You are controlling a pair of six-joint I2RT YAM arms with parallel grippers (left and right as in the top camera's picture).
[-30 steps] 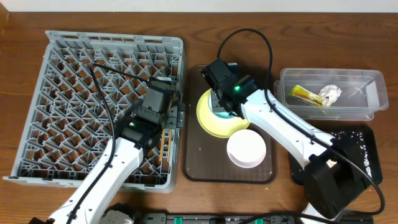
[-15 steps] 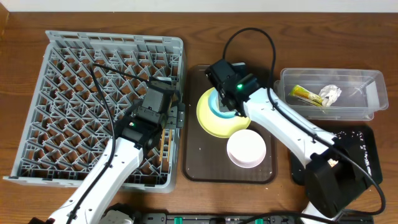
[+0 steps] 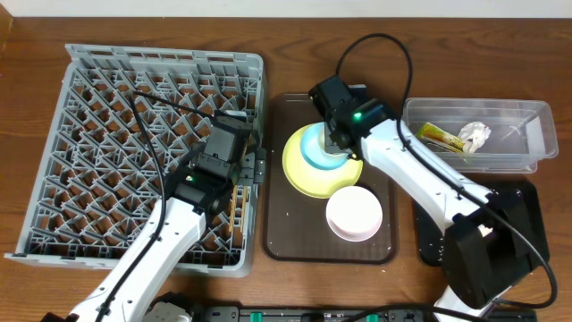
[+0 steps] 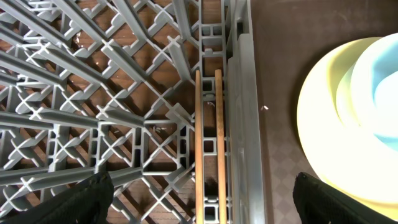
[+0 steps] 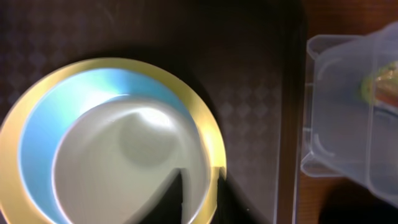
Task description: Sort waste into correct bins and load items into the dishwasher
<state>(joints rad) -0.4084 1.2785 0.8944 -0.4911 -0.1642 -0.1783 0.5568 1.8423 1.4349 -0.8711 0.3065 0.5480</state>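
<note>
At the left of the overhead frame a grey plastic dish rack (image 3: pixel 107 116) with a lattice floor is seen. Two thin wooden chopsticks (image 4: pixel 199 149) are laid parallel along its right wall, their lower ends cut off in the wrist view. The left gripper (image 4: pixel 208 205) is held above them, dark fingers (image 4: pixel 81 200) spread wide. On the textured brown tray (image 3: pixel 286 228) a round yellow plate (image 3: pixel 299 174) carries a glossy light blue bowl (image 3: pixel 313 154), partly hidden by the right gripper (image 3: pixel 337 141), whose fingers are closed on a small white cup.

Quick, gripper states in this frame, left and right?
Left gripper: open, holding nothing, above the chopsticks.
Right gripper: closed, holding a small white cup, above the light blue bowl.
</note>
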